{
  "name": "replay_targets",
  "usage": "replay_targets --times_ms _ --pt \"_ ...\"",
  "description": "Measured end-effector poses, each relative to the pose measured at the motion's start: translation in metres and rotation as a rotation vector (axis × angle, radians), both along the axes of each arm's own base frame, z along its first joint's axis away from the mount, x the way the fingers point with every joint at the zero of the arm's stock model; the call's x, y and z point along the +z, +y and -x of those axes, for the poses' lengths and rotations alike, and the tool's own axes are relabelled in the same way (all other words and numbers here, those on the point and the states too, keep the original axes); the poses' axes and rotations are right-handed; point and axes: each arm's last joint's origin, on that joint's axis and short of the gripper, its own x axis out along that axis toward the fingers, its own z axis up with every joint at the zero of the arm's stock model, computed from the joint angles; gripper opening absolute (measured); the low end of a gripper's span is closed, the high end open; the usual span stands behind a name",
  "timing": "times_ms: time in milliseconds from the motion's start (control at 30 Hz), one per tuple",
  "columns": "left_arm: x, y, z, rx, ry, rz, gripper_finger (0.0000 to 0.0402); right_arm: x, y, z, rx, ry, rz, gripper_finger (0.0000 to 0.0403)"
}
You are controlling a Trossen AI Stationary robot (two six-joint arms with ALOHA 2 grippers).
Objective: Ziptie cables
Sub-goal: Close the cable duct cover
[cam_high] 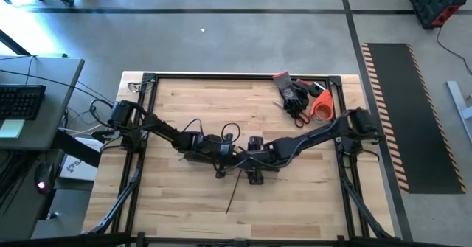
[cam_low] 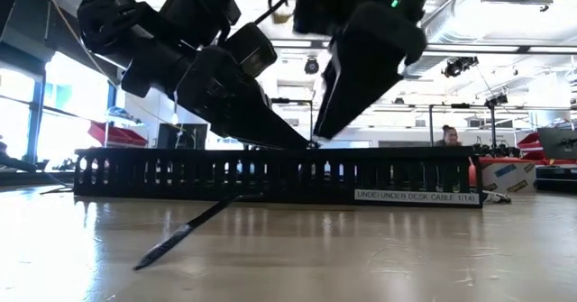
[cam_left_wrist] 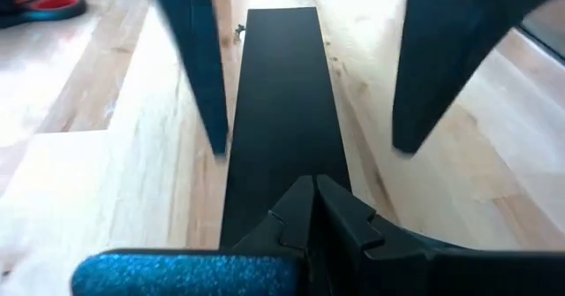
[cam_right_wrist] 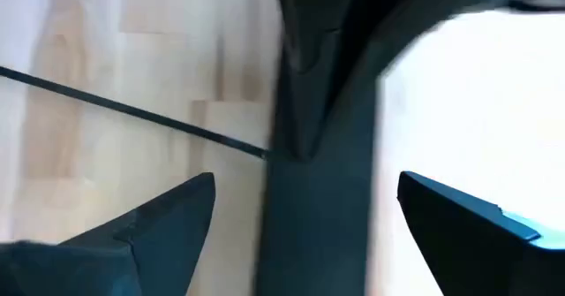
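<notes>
1. The left gripper (cam_left_wrist: 311,209) sits at the middle of the pale wooden table (cam_high: 177,203). Its fingers are pressed together, tips down on the long black slotted plastic rail (cam_low: 270,174).
2. I can make out one very thin, dark, flexible zip tie. It runs as a nearly straight line from the rail's near side out across the bare wood towards the front edge. In the low view it slopes from the rail down to the tabletop.
3. In the right wrist view the zip tie's upper end reaches the tip of the left gripper. Whether it is pinched there I cannot tell.
4. The right gripper (cam_right_wrist: 306,179) is just beside the left one, its fingers spread wide and straddling the rail.
5. Black work gloves (cam_high: 291,96) and an orange-handled tool (cam_high: 321,105) lie at the far right corner, well apart from both grippers.
</notes>
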Motion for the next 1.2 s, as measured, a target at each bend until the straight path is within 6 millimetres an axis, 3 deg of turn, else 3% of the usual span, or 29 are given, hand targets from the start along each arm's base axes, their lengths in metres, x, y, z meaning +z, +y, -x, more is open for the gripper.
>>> replay_targets --times_ms 133,233,433,567,733,867,1033,1200 --pt "0.0 0.001 0.0 0.017 0.0 -0.011 0.0 0.022 0.008 0.015 -0.008 -0.05 0.118 0.0336" --pt "0.0 0.001 0.0 0.017 0.001 -0.011 0.0 0.031 0.013 0.038 -0.062 -0.1 0.154 0.032" --pt "0.0 0.001 0.0 0.015 0.001 -0.013 0.0 0.02 0.023 0.084 -0.255 -0.305 0.053 0.0272" --pt "-0.001 0.001 0.0 0.013 -0.001 -0.014 0.0 0.005 0.028 0.093 -0.322 -0.505 -0.056 0.0206" --pt "-0.001 0.001 0.0 0.013 -0.001 -0.013 0.0 0.013 0.034 0.092 -0.336 -0.694 -0.05 0.0086" --pt "-0.001 0.001 0.0 0.017 0.001 -0.006 0.0 -0.007 0.03 0.098 -0.349 -0.622 -0.066 0.001" --pt "-0.001 0.0 0.0 0.022 0.001 0.0 0.0 -0.056 0.026 0.109 -0.42 -0.466 -0.112 0.0007" --pt "-0.001 0.001 0.0 0.022 0.003 0.001 0.0 -0.067 0.027 0.109 -0.463 -0.454 -0.104 0.0001"
